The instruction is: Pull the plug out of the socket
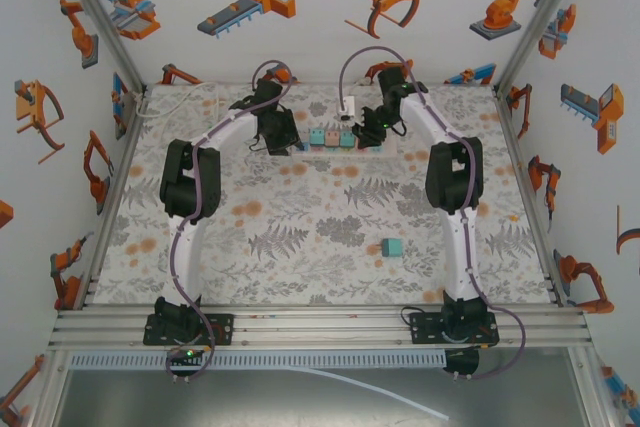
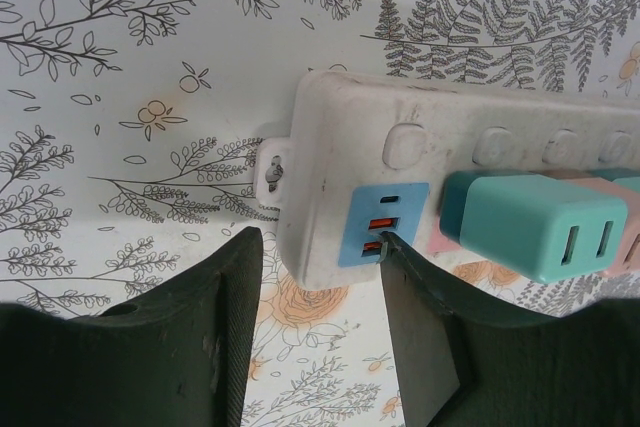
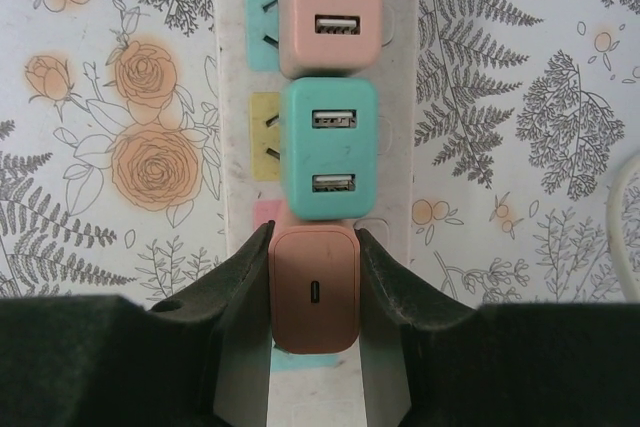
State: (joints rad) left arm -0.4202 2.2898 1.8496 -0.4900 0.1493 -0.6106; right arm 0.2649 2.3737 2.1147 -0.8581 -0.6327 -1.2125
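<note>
A white power strip (image 3: pixel 232 147) lies on the flowered table, with several plugs in a row on it. My right gripper (image 3: pixel 313 231) is shut on the end one, a salmon-pink plug (image 3: pixel 313 292) with a single small port; its pads press both sides, and the plug sits in its socket. Beside it sit a teal plug (image 3: pixel 330 150) and another pink plug (image 3: pixel 332 7). My left gripper (image 2: pixel 318 242) stands open over the strip's other end (image 2: pixel 340 167). Its right fingertip (image 2: pixel 388 244) touches the blue USB panel (image 2: pixel 383 222); its left finger hangs past the end.
From above, both grippers (image 1: pixel 285 139) (image 1: pixel 366 135) meet at the strip (image 1: pixel 331 137) near the back of the table. A loose teal plug (image 1: pixel 391 247) lies right of centre. A white cable (image 1: pixel 347 105) runs toward the back wall.
</note>
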